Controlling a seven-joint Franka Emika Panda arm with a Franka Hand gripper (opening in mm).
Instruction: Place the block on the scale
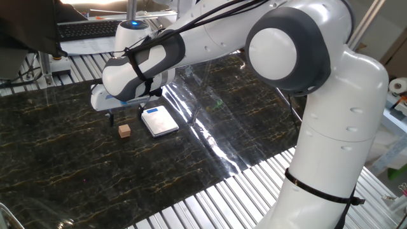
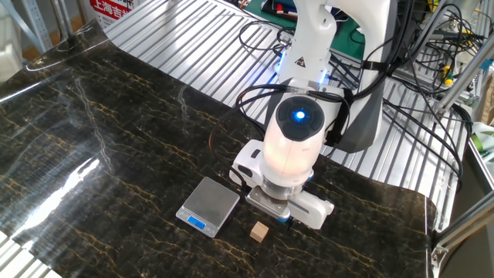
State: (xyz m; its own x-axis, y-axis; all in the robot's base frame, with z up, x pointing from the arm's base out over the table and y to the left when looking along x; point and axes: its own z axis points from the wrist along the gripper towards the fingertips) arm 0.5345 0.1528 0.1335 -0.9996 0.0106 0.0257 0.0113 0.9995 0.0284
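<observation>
**Block on worktop, not on scale**

Block (image 1: 124,130) sits on the dark marble worktop (image 1: 76,165), just beside the scale (image 1: 158,120) but apart from it. Scale lies flat, blue display strip at one edge, pan bare. End effector (image 1: 112,117) hangs above and just behind the block, not touching it; two dark fingers show under the arm's wrist (image 2: 291,150).

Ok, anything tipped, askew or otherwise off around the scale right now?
Nothing stands out. The flat silver-white scale lies level on the dark marbled tabletop, and the tiny brown wooden cube sits beside it, apart, not yet on it.
</observation>
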